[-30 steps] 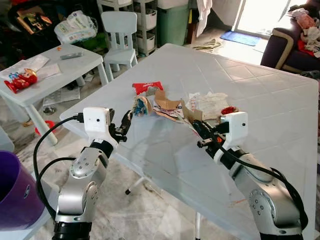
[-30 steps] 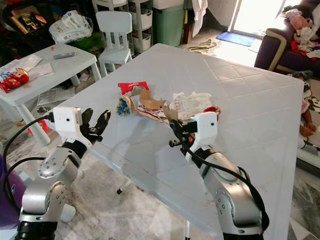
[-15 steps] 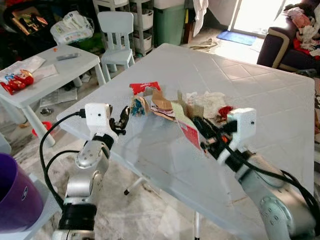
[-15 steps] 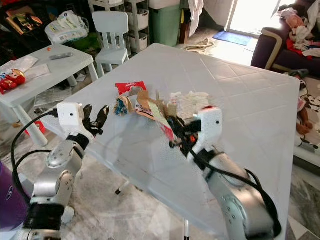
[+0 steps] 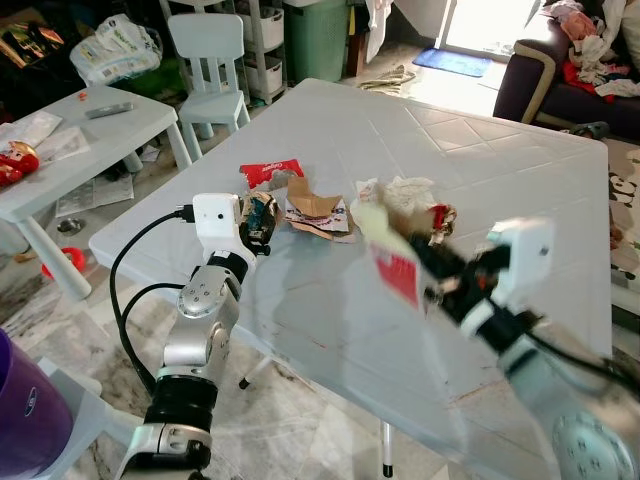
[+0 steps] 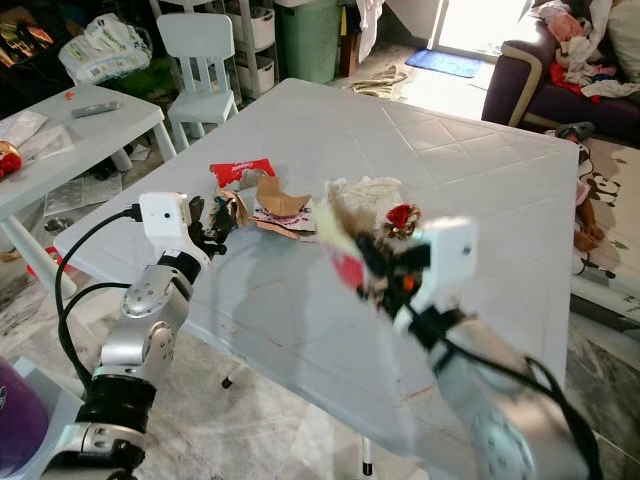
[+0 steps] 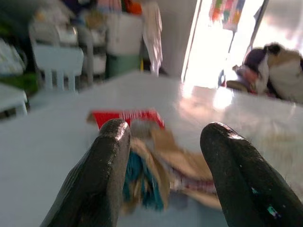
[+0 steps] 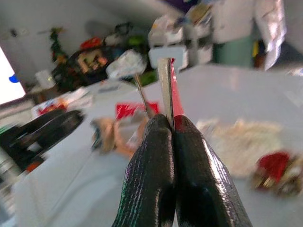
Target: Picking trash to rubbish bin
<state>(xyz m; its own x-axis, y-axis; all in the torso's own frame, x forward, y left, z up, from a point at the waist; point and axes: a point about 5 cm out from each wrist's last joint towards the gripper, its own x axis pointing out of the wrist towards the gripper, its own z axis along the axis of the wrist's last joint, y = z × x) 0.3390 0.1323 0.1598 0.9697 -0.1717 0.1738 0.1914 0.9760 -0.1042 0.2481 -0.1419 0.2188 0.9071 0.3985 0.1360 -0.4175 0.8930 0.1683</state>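
Right hand [image 5: 425, 275], center-right of frame, clenched on a flat red-and-cream wrapper [image 5: 390, 255] lifted above the desk [image 5: 520, 180]. Left hand [image 5: 262, 222], fingers spread wide, hovers short of the blue crumpled wrapper [image 5: 262, 208] on the trash pile [image 5: 320, 205] at frame center. Purple rubbish bin [image 5: 25, 425] lower left.

The two eye views look forward and down from the head onto the white surface [image 5: 520, 190], both taking in the scattered wrappers, both arms and the small side table [image 5: 90, 130] at far left. The left wrist view looks low along its end effector [image 7: 163, 156], close to the red wrapper [image 7: 125, 117] and crumpled trash. The right wrist view sights along its end effector [image 8: 171, 127] across the same pile, and catches the left end effector [image 8: 45, 127].
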